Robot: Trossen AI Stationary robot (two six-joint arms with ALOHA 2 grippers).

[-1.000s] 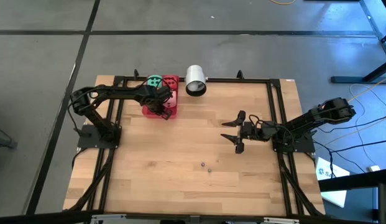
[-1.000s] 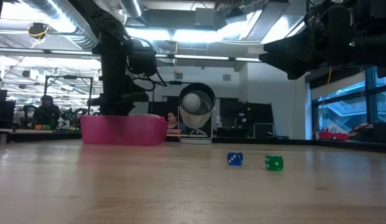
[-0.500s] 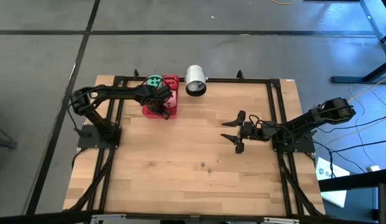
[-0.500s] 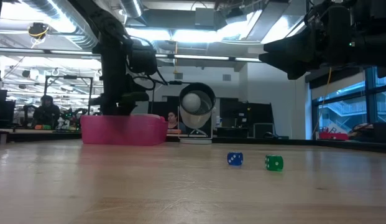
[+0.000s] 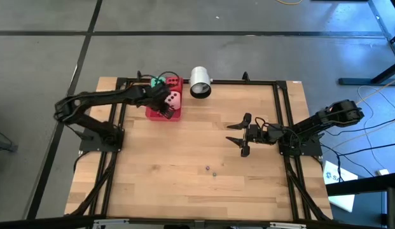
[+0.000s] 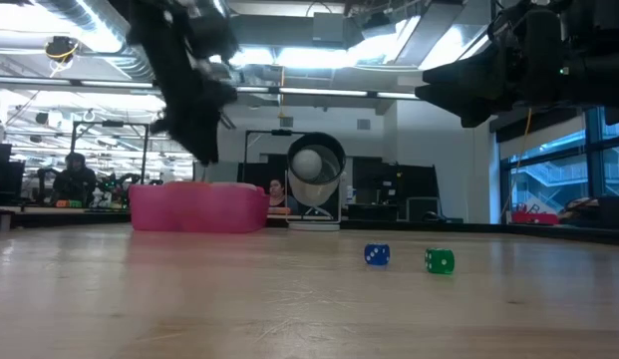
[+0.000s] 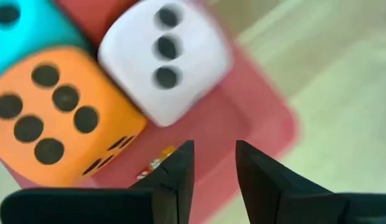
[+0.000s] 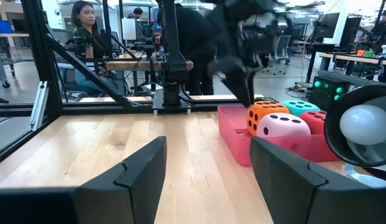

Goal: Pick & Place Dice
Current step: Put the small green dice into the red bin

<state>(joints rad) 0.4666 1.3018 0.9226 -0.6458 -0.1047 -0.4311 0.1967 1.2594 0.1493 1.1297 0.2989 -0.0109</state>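
The big dice all sit in the pink tray [image 5: 160, 115] at the table's far edge: green die [image 8: 301, 106], orange die [image 7: 53, 115], red die [image 8: 316, 120] and pink die [image 7: 165, 59] packed together, so their placing looks done. They seem soft, round-cornered cubes with dark pips; the tray looks like smooth plastic. The left gripper [image 7: 212, 165] hovers above the tray's near corner, fingers slightly parted, holding nothing. The right gripper [image 5: 243, 135] waits mid-table, jaws wide and empty.
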